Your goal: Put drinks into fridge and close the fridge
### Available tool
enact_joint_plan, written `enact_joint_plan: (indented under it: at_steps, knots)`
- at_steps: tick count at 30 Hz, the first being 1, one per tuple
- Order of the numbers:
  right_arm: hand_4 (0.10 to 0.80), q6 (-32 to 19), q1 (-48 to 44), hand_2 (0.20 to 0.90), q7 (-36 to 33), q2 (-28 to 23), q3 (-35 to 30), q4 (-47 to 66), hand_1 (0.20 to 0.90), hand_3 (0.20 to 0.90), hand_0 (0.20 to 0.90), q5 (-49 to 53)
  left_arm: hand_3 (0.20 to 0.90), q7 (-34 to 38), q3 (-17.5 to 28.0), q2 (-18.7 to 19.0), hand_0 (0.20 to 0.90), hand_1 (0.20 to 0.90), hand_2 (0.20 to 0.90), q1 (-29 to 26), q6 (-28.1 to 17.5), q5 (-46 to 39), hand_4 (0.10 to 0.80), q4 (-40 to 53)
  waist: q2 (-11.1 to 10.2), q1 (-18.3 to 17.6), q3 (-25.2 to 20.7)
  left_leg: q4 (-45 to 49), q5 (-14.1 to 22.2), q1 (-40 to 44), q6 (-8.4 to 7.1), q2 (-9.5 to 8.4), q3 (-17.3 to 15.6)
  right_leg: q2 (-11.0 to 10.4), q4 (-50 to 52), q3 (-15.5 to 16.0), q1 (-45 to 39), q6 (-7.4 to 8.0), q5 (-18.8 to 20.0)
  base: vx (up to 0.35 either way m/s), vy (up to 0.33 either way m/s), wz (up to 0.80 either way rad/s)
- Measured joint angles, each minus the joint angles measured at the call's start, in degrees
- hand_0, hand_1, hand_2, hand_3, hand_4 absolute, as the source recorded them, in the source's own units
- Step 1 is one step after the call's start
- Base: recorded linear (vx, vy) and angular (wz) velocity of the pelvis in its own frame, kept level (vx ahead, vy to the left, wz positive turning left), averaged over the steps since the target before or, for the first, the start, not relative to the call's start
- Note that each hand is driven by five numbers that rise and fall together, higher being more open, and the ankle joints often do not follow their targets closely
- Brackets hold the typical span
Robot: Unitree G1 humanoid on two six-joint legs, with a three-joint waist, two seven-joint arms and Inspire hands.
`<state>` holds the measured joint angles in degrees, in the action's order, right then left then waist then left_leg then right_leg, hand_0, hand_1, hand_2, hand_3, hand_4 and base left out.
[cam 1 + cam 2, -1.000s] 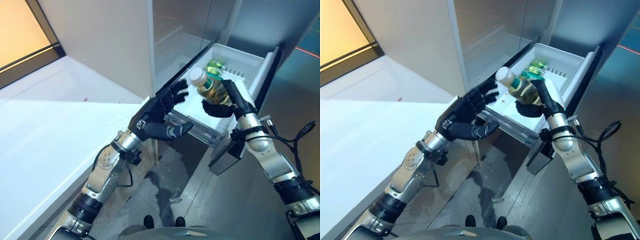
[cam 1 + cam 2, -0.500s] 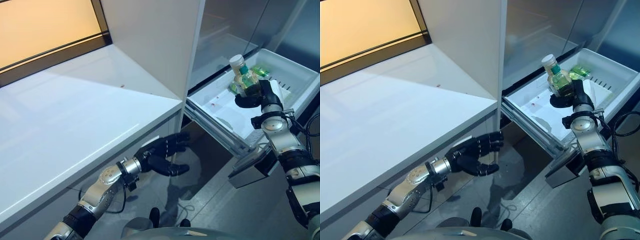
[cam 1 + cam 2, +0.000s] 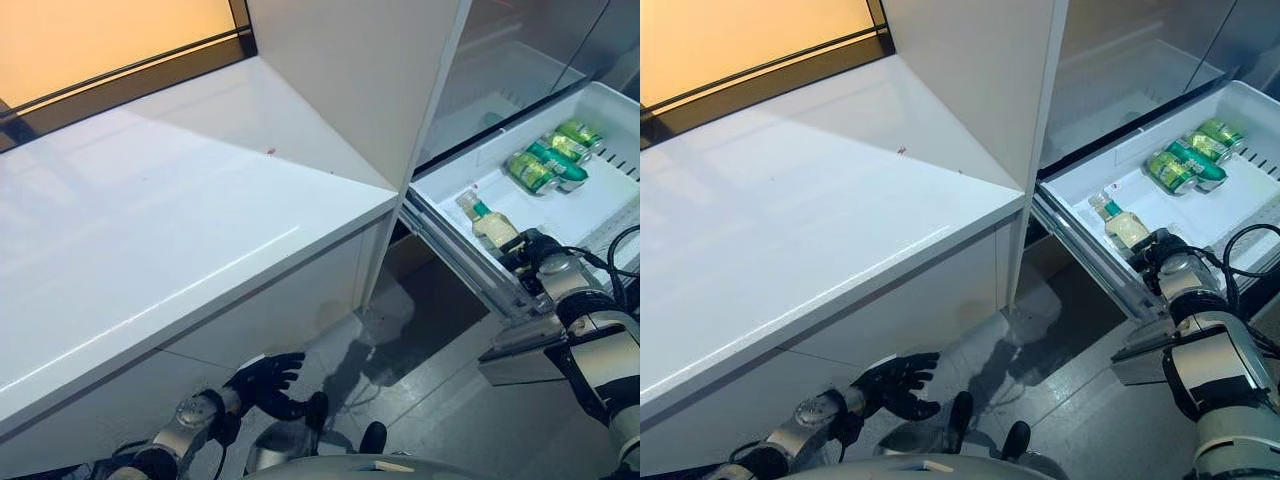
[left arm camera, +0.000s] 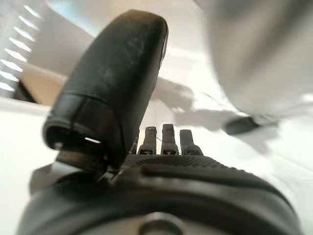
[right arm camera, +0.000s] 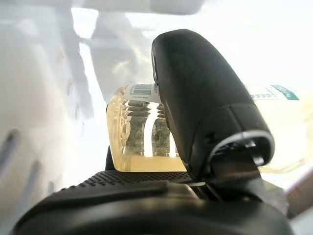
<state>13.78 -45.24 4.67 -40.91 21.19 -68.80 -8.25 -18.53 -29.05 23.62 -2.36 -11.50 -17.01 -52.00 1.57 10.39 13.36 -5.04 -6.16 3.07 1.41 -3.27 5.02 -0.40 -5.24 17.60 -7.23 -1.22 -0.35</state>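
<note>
Since half a second ago I have brought the right robot hand (image 3: 528,250) down into the drawer (image 3: 590,205), and the bottle (image 3: 487,222) it carried upright above the drawer is now lying on its side on the drawer floor, cap pointing away from the hand. My right wrist view shows the thumb and fingers curled around the bottle's base, so it is gripped. The left robot hand (image 3: 265,377) has dropped from beside the bench (image 3: 150,240) edge to low near the floor, fingers spread and relaxed, holding nothing. Beyond the right hand, farther back in the drawer, green cans (image 3: 547,163) lie side by side, well apart from the gripped bottle. The drawer is pulled out from the fridge (image 3: 500,60), its front rail just beside the right wrist.
</note>
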Motion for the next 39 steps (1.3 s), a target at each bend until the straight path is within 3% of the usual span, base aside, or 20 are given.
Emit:
enact_joint_plan:
  at_steps: [5, 6, 7, 18, 22, 29, 32, 35, 39]
  knots:
    - [0.100, 1.6, -1.0, 0.300, 2.5, 0.0, -0.2, -1.1, 0.300, 0.200, 0.300, -2.7, 0.900, 3.2, 6.7, -3.1, 0.900, 0.900, 0.900, -0.1, 0.2, 0.2, 0.800, -7.4, -0.8, 0.5, 1.2, 0.0, 0.0, -0.3, -0.01, 0.09, 0.0, 0.1, 0.0, 0.0, 0.1, 0.01, 0.0, -0.037, -0.016, 0.02]
    - [0.267, 1.6, -1.4, 0.444, 2.8, 0.0, -0.2, -1.2, 0.444, 0.367, 0.444, -2.9, 0.900, 3.3, 7.1, -3.1, 0.900, 0.900, 0.900, -0.2, 0.2, 0.2, 0.800, -7.5, -0.9, 0.5, 1.3, 0.0, -0.1, -0.6, -0.06, 0.09, 0.1, 0.1, 0.0, 0.0, 0.4, 0.00, 0.0, -0.119, -0.019, 0.02]
    - [0.800, 2.1, -2.7, 0.900, 4.0, 0.0, -0.2, -1.3, 0.900, 0.900, 0.900, -4.3, 0.900, 3.6, 7.6, -3.0, 0.900, 0.900, 0.900, -0.5, 0.2, 0.2, 0.800, -7.9, -1.1, 0.4, 1.7, 0.0, -0.5, -1.4, -0.13, 0.11, 0.1, 0.2, 0.0, 0.0, 1.2, 0.00, 0.0, -0.139, -0.022, 0.03]
    - [0.800, 3.6, -6.0, 0.900, 11.1, -2.3, 0.1, -0.1, 0.900, 0.900, 0.900, -5.4, 0.900, 3.4, 8.9, -2.2, 0.900, 0.900, 0.900, -0.7, -1.1, 1.4, 0.800, -5.0, -1.3, -0.7, 4.6, 0.0, -0.8, -2.3, -0.08, 0.04, -0.2, 0.1, 0.0, -0.1, 2.1, -0.18, 0.1, -0.017, -0.010, 0.01]
    - [0.800, 3.0, -6.1, 0.900, 13.3, -2.5, 0.1, 2.7, 0.900, 0.900, 0.900, -3.9, 0.900, 3.4, 8.8, -2.1, 0.900, 0.900, 0.900, -0.7, -1.1, 1.4, 0.800, -3.2, -1.3, -1.3, 4.6, 0.0, -0.8, -1.8, -0.08, 0.19, -1.2, 0.2, 0.0, -1.4, 2.0, -0.24, 0.2, 0.023, -0.001, -0.13]
    - [0.800, 2.6, -6.2, 0.900, 13.0, -3.0, -0.2, 10.0, 0.900, 0.900, 0.900, 6.1, 0.900, 3.4, 8.8, -2.1, 0.900, 0.900, 0.900, -0.7, -0.9, 2.0, 0.800, -2.9, -1.3, -3.3, 4.6, 0.0, -0.7, -0.9, -0.12, 0.52, -3.5, 0.3, 0.0, -3.6, 1.9, -0.28, 0.9, 0.014, 0.005, -0.17]
    - [0.800, 2.6, -6.1, 0.900, 10.5, -3.4, -0.8, 14.8, 0.900, 0.900, 0.900, 13.7, 0.900, 3.4, 9.0, -2.1, 0.900, 0.900, 0.900, -0.6, -0.6, 2.6, 0.800, -2.9, -1.3, -4.9, 4.6, 0.0, -0.6, -0.6, -0.03, 0.68, -4.1, 0.5, 0.0, -4.5, 1.9, -0.21, 1.3, -0.003, 0.000, -0.15]
    - [0.800, 1.5, -5.3, 0.900, 1.9, -3.6, -5.6, 22.1, 0.900, 0.900, 0.900, 25.8, 0.900, 3.5, 9.6, -2.0, 0.900, 0.900, 0.900, -0.3, 0.1, 3.6, 0.800, -3.3, -1.4, -5.8, 4.6, 0.0, -0.4, -0.1, 0.15, 1.03, -5.3, 0.7, 0.0, -5.9, 2.0, -0.19, 1.7, -0.009, 0.007, -0.22]
    - [0.800, -5.0, -2.4, 0.900, -9.9, -3.7, -14.7, 28.0, 0.900, 0.900, 0.900, 34.1, 0.900, 3.8, 9.9, -2.0, 0.900, 0.900, 0.900, 0.3, 0.1, 3.6, 0.800, -3.8, -1.4, -6.1, 4.6, 0.0, -0.2, 0.6, 0.08, 1.22, -6.5, 0.9, 0.0, -6.9, 1.6, -0.36, 1.9, -0.020, 0.028, -0.14]
